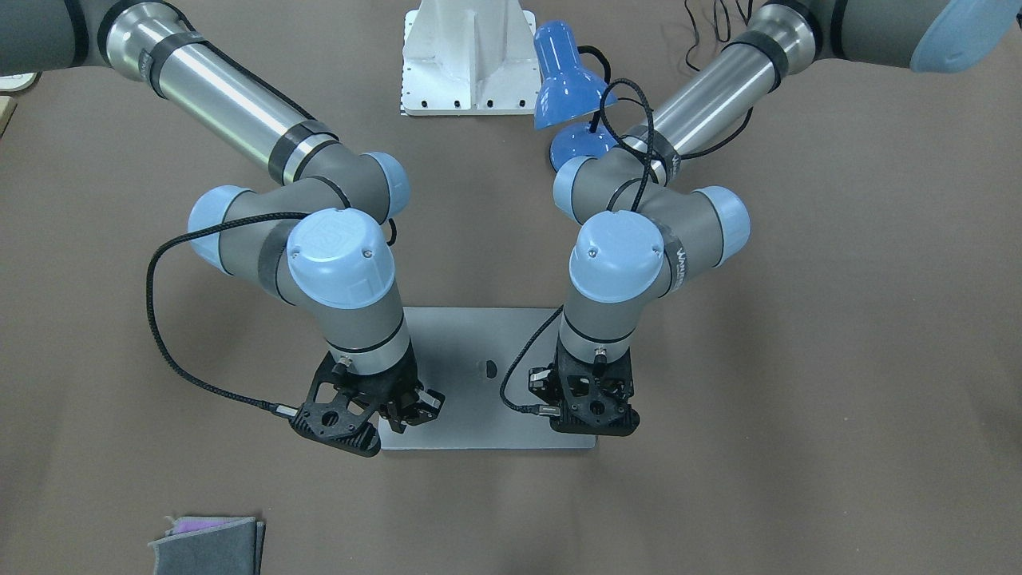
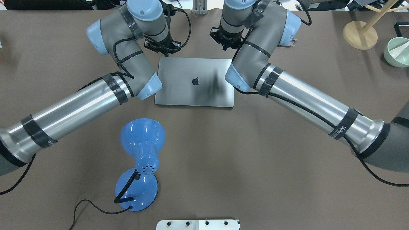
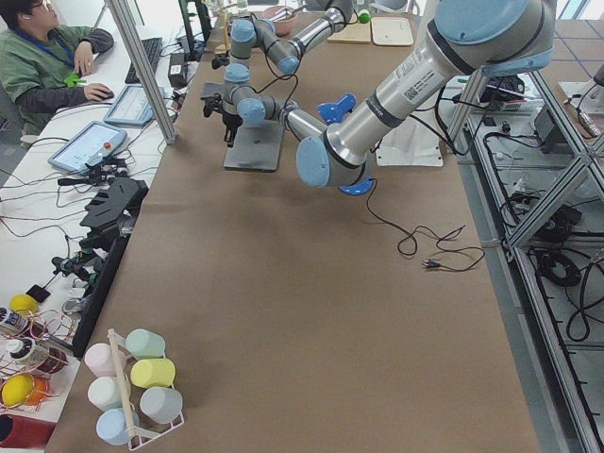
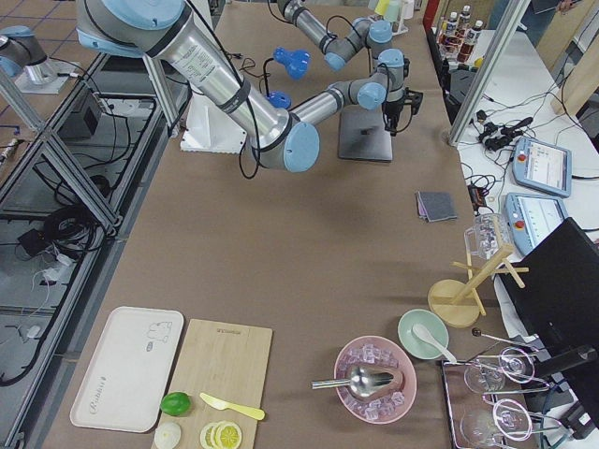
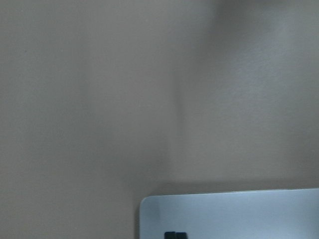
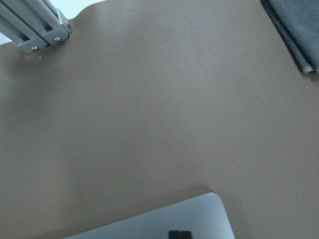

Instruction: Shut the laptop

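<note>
The silver-grey laptop (image 2: 191,92) lies flat on the brown table with its lid down and the dark apple logo up; it also shows in the front view (image 1: 479,343). My left gripper (image 2: 161,48) hovers at the lid's far left corner, and my right gripper (image 2: 227,43) at its far right corner. In the front view the left gripper (image 1: 595,407) and right gripper (image 1: 391,415) stand over the lid's near edge. Each wrist view shows a lid corner, left (image 5: 239,214) and right (image 6: 164,221), with black fingertips (image 5: 174,235) (image 6: 180,234) pressed together just above it.
A blue desk lamp (image 2: 142,140) with its cable stands between the laptop and the robot base. A grey felt pouch (image 1: 207,547) lies beyond the laptop on the robot's right. A wooden stand (image 2: 359,33) and a green bowl (image 2: 397,51) sit at the far right.
</note>
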{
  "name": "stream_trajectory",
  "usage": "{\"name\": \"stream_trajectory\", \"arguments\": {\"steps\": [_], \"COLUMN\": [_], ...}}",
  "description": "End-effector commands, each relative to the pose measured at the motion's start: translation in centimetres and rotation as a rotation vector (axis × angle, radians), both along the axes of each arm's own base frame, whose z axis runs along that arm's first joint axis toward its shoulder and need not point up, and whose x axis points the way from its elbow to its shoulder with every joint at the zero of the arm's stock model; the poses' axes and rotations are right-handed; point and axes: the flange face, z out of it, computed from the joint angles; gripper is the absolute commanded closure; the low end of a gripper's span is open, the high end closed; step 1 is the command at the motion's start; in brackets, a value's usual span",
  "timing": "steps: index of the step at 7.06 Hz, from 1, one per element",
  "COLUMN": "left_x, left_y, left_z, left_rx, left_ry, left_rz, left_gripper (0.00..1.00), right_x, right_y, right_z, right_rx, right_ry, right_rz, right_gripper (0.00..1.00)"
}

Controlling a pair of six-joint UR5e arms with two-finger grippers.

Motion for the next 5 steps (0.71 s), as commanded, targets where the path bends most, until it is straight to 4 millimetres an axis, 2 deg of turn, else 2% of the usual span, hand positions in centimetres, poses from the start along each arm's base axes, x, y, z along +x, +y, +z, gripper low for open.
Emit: {"name": "stream_trajectory", "arguments": {"steps": [1, 2, 3, 4, 5], "left_x": [-8.7, -13.9, -20.1, -27.3, -34.5], "left_y": [2.1, 4.5, 6.2, 7.9, 8.4], "left_z": [-4.1, -3.8, -2.6, -0.1, 4.6], "left_rx": [-0.058, -0.046, -0.025, 0.013, 0.053], "left_ry": [0.025, 0.002, -0.046, -0.093, -0.128], "left_rz": [0.081, 0.117, 0.148, 0.183, 0.222], "left_gripper": [0.01, 0.01, 0.01, 0.01, 0.01], "right_x": [12.1, 18.4, 24.8, 31.1, 36.9], "right_y": [3.8, 7.1, 10.3, 14.0, 17.3], "right_z": [-0.6, 2.1, 6.3, 11.9, 18.0], "right_rx": [0.034, 0.084, 0.132, 0.154, 0.172], "right_ry": [0.009, 0.017, 0.017, 0.03, 0.08], "right_rz": [-0.106, -0.161, -0.222, -0.277, -0.331], "right_gripper": [0.0, 0.0, 0.0, 0.0, 0.0]}}
